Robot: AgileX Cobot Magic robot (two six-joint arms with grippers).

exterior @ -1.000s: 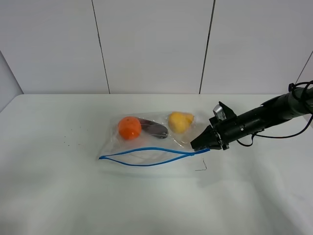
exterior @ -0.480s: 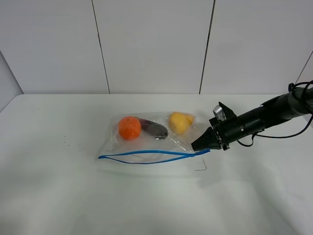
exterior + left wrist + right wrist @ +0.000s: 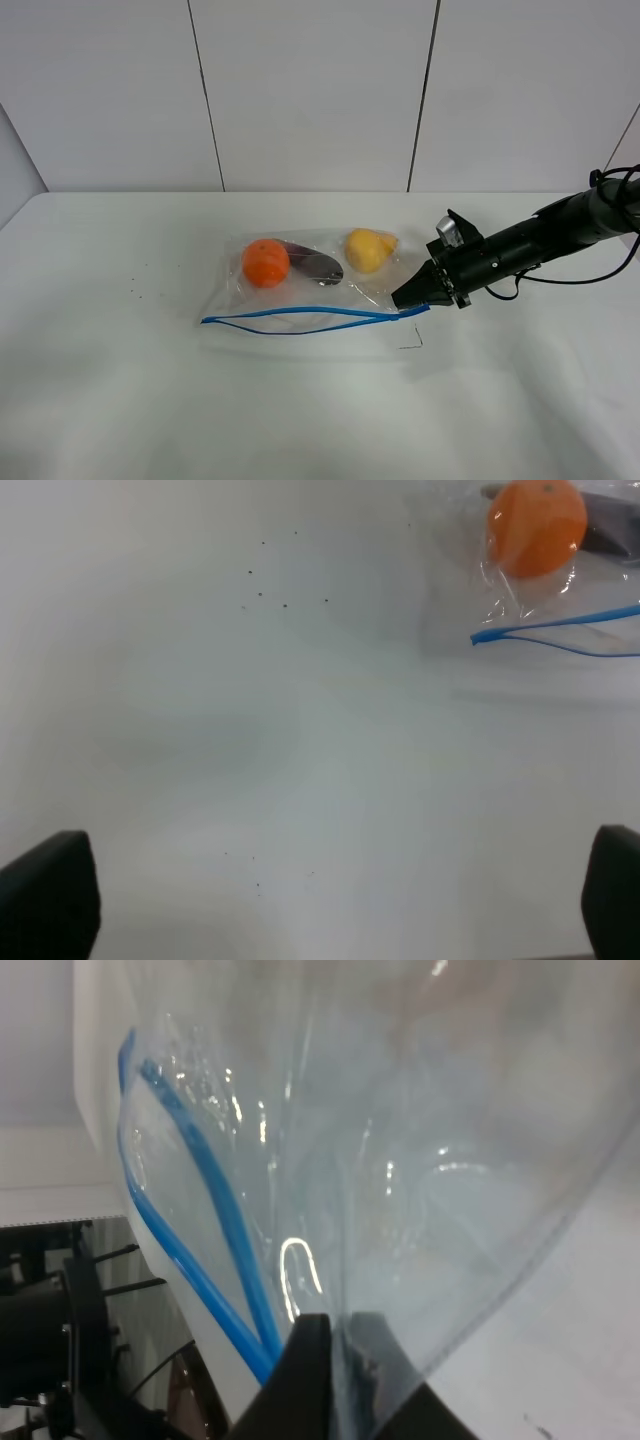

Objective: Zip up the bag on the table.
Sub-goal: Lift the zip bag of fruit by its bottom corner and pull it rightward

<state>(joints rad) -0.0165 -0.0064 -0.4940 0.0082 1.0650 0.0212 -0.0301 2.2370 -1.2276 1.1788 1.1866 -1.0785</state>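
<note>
Clear bag (image 3: pixel 310 290) lies mid-table (image 3: pixel 120 400), blue zip strip (image 3: pixel 300 313) along its camera-side edge. Right gripper (image 3: pixel 403 298) sits at the strip's right end, clenched on that bag corner. Left gripper (image 3: pixel 330 900) spread wide, well apart from bag.

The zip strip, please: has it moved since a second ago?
Yes: the zip strip narrowed, its near strand drawing back from the black mark.

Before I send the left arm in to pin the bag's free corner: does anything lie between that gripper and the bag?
Nothing visible does. Between the open left gripper and the bag the left wrist view shows only table with tiny dark specks. The right gripper pinches the bag's near right corner.
</note>
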